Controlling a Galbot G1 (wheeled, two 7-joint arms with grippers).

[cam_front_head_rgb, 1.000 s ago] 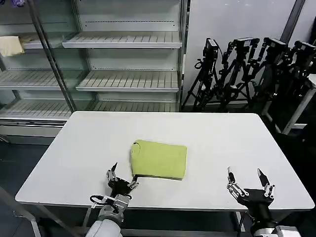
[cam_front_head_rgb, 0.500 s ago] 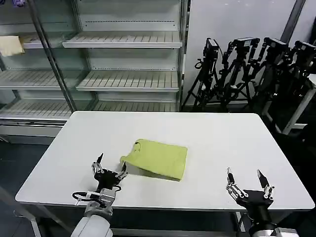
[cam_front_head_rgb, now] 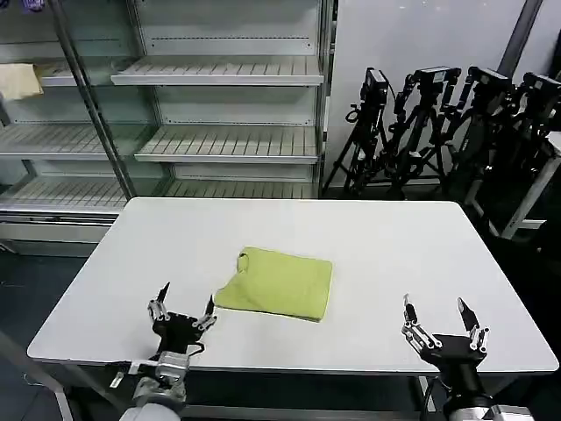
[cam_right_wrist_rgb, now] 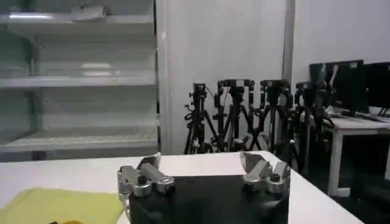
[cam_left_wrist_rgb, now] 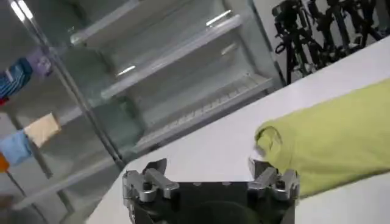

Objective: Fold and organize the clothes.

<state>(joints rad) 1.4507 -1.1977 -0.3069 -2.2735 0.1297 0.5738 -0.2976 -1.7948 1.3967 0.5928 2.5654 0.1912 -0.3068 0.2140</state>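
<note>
Lime shirt point(cam_front_head_rgb: 278, 283) lies folded mid-table point(cam_front_head_rgb: 394, 246). We hold our left gripper point(cam_front_head_rgb: 183, 313) spread empty at its near-left corner, right gripper point(cam_front_head_rgb: 440, 326) spread empty at the near-right edge, likely clearing the fold.

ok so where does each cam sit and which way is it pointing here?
Head view: up on the head, looking forward and down at the white table, folded T-shirt, shelves beyond; left gripper and right gripper open at the near edge.
Left wrist view: low over the table, facing the shelves; its own open fingers beside the T-shirt.
Right wrist view: low, facing tripods; own fingers.
Shared: the T-shirt appears in all three.
</note>
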